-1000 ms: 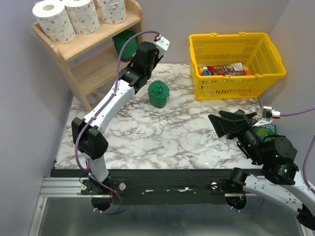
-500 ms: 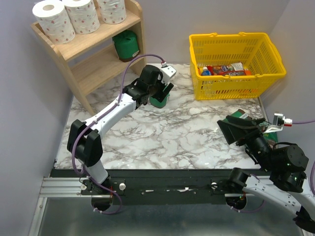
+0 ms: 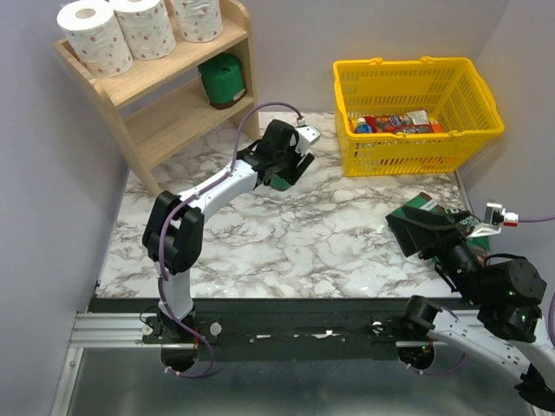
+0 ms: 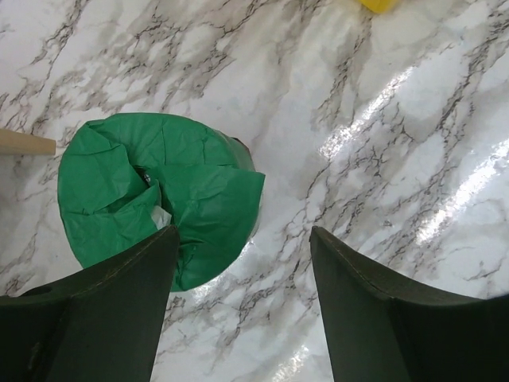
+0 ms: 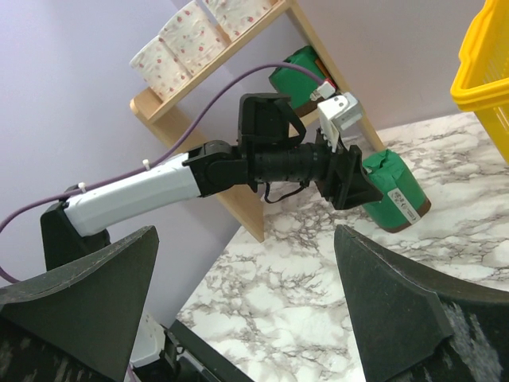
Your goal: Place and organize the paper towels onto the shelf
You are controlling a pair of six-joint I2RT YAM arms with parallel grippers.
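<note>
- Left claw point(image 3: 292, 166) is out over the middle-back of the marble counter point(image 3: 303, 247), jaws apart and holding nothing.
- In the left wrist view the left claw point(image 4: 242, 318) looks straight down on a green roll point(image 4: 159, 199), showing its crumpled top end. The roll sits toward the left finger point(image 4: 103, 310), whose tip overlaps its edge; can't tell if they actually touch. The other finger point(image 4: 398, 318) is clear of it, with bare marble in the gap.
- From the top camera that green roll point(image 3: 277, 179) is on the counter just in front of the shelf point(image 3: 178, 82), mostly hidden under the claw.
- A second green roll point(image 3: 224, 80) sits on the shelf's lower tier, at the right end.
- Three white spotted rolls point(image 3: 143, 26) stand in a row on the top tier, touching each other.
- Right claw point(image 3: 414, 227) hangs over the right side of the counter, jaws spread wide, nothing in them. Its own camera looks across at the left arm point(image 5: 159, 187) and the green roll point(image 5: 398, 195).
- Yellow basket point(image 3: 408, 62) is at the back right with snack packets point(image 3: 395, 124) inside.
</note>
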